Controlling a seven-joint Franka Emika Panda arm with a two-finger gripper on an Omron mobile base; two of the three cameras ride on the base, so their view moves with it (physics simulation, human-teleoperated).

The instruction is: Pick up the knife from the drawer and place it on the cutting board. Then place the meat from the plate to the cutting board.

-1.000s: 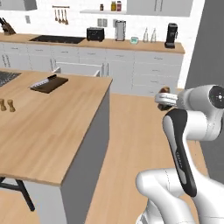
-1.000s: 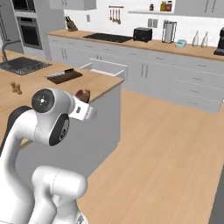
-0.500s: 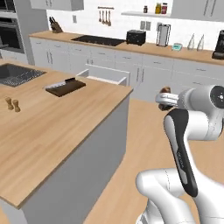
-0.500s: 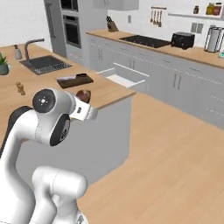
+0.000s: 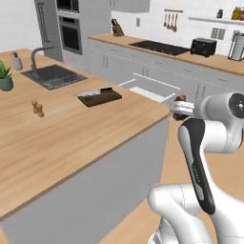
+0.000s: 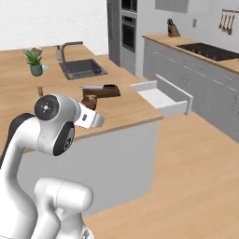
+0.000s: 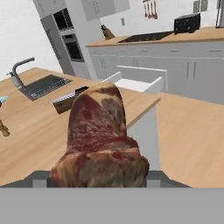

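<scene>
The meat [image 7: 98, 140] is held in the end effector [image 7: 98, 181], whose jaws are closed against the sides of the chunk, one at each side of its lower part in the hand view. The chunk is reddish-brown with pale marbling. In the left base view the meat [image 5: 179, 101] is seen at the tip of the end effector [image 5: 181, 108], above the floor and just off the near right corner of the table [image 5: 71, 138]. In the right base view the meat [image 6: 89, 101] is seen in front of the white arm, held clear of the table surface.

The cutting board [image 5: 100, 97] lies flat on the table, near its far right corner and close to the edge that faces the drawer [image 5: 151, 90]. The knife [image 5: 94, 92] lies on the board along its far long edge, the black handle pointing toward the drawer and the silver blade toward the sink [image 5: 52, 76]. In the hand view the knife [image 7: 70, 95] and the board are partly hidden behind the meat.

The drawer [image 6: 163, 95] stands pulled open from the table toward the cabinet row across the aisle; its white box is seen from above.

A plant pot [image 5: 5, 81] stands at the far left edge of the table, beside the sink. Two small shakers [image 5: 37, 108] stand on the table, between the sink and the near edge.
</scene>
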